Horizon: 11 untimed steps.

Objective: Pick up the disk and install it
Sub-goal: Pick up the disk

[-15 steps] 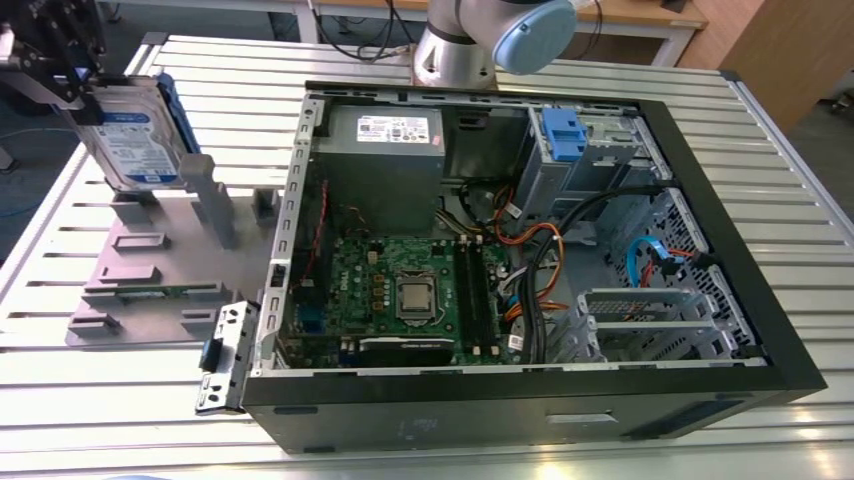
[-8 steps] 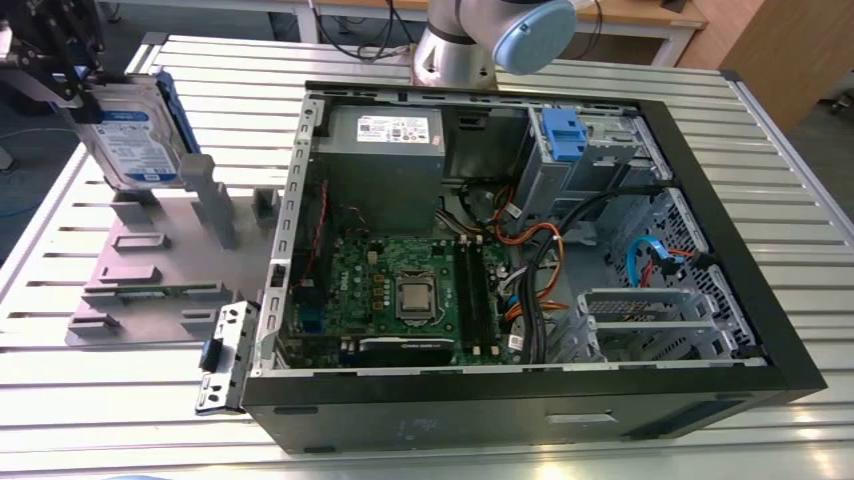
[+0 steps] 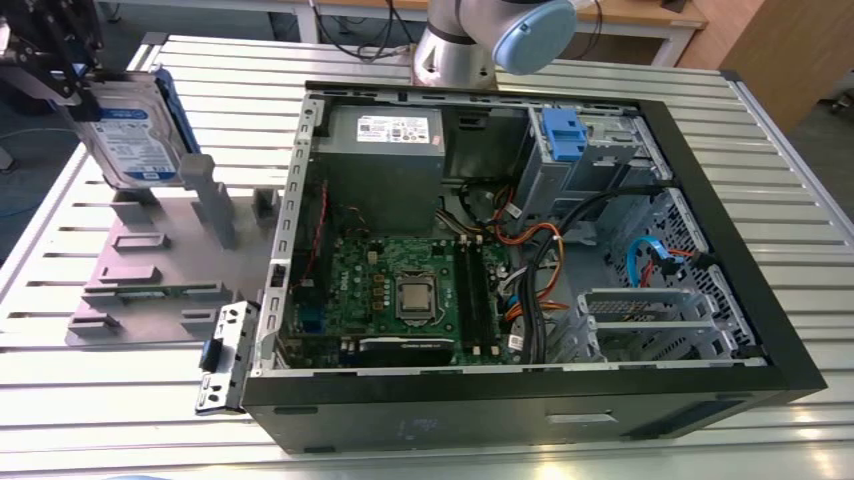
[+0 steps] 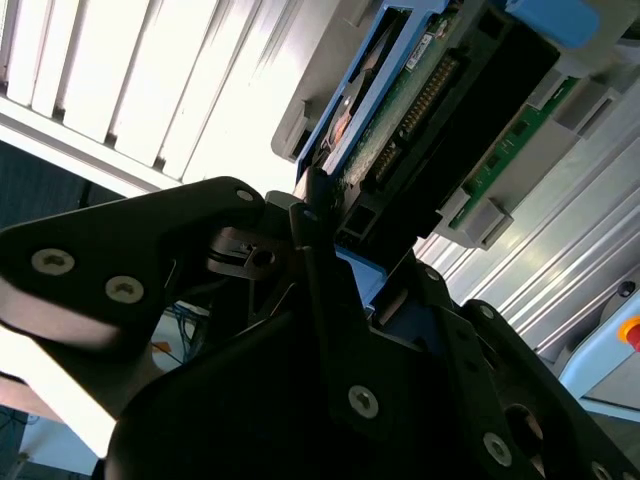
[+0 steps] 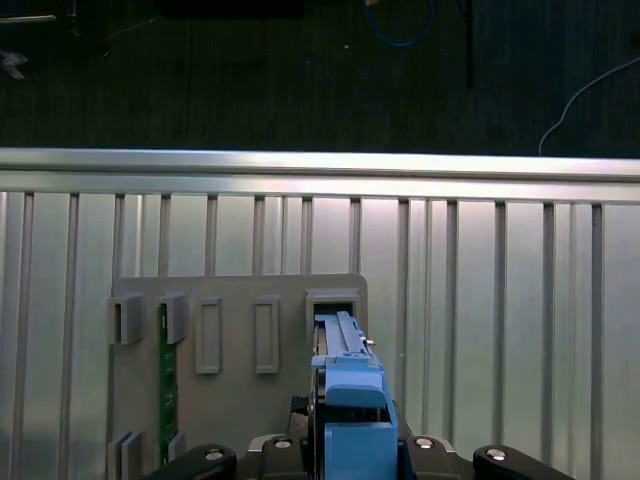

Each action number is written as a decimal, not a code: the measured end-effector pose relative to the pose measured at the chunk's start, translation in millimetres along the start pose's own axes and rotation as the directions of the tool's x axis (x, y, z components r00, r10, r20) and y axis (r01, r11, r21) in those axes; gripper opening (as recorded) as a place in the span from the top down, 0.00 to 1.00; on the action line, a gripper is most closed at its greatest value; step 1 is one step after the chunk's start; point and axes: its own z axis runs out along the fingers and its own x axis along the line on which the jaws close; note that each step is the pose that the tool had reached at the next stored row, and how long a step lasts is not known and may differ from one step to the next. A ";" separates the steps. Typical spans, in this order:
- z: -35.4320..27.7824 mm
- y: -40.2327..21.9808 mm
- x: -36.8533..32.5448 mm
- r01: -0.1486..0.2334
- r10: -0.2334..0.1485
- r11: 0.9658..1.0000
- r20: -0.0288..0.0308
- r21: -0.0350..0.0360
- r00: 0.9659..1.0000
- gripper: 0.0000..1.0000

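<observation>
The disk [image 3: 134, 135], silver with a blue-and-white label and blue rails, hangs upright above the grey holder [image 3: 147, 270] at the exterior view's left. My gripper [image 3: 94, 92] is shut on its upper end. In the second wrist view the black fingers [image 4: 312, 235] clamp the disk [image 4: 420, 100], which shows edge-on with its green board and blue rail. In the first wrist view the disk's blue rail [image 5: 350, 405] stands out from the gripper [image 5: 350, 455] over an empty slot of the holder [image 5: 230, 400].
An open computer case [image 3: 787, 370] lies on the slotted metal table [image 3: 801, 210], with a grey power supply [image 3: 380, 135], a motherboard [image 3: 400, 290], loose cables and a drive bay with a blue latch [image 3: 563, 135]. A green board [image 5: 164, 375] stands in the holder.
</observation>
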 end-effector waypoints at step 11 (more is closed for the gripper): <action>-5.8 0.1 0.1 0.000 0.000 1.000 0.000 0.000 1.000 0.64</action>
